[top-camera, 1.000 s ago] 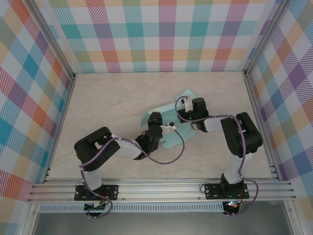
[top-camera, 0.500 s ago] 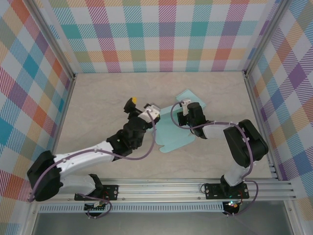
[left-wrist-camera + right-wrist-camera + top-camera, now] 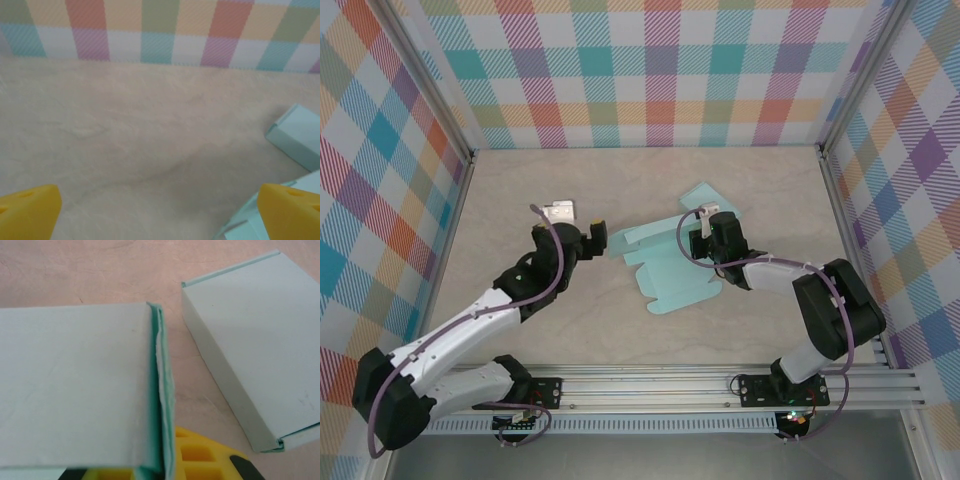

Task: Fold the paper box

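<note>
right tool point(image 3: 707, 223) clamped, tips behind paper box point(image 3: 668, 278)

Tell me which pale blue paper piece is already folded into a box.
The smaller piece, farther back: it is a closed box with walls. The larger sheet lies spread out, not yet a box.

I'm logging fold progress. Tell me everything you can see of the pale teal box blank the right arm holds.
The box blank is thin pale teal card, creased into panels with notched flaps, mostly flat on the beige table. One panel on its right is lifted, its edge doubled over and pinched by the right gripper, whose yellow fingers show beneath. A closed box-shaped piece of the same card lies beside it; whether they join is unclear.
</note>
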Controlling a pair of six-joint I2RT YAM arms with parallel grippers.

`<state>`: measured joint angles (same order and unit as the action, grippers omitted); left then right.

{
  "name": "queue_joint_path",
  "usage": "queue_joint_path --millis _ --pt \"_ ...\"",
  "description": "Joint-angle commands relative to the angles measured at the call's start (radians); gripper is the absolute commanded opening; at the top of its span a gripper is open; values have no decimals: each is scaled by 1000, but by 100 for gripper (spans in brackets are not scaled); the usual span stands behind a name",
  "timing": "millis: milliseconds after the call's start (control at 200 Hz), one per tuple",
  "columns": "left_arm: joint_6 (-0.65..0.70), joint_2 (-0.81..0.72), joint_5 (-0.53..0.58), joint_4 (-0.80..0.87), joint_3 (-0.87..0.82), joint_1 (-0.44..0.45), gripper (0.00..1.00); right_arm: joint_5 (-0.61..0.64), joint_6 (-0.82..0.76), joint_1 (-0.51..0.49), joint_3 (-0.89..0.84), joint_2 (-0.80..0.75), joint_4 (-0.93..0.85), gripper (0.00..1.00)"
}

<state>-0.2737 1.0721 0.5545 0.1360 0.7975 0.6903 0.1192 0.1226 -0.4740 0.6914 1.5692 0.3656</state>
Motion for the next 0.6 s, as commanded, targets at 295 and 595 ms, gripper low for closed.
queue_joint_path --millis 295,595 --pt "-126 210 -156 37 82 -5 100 -89 46 -6 11 6 -12 0" --pt "-143 321 -166 13 93 -3 100 -105 69 -6 19 10 -16 0"
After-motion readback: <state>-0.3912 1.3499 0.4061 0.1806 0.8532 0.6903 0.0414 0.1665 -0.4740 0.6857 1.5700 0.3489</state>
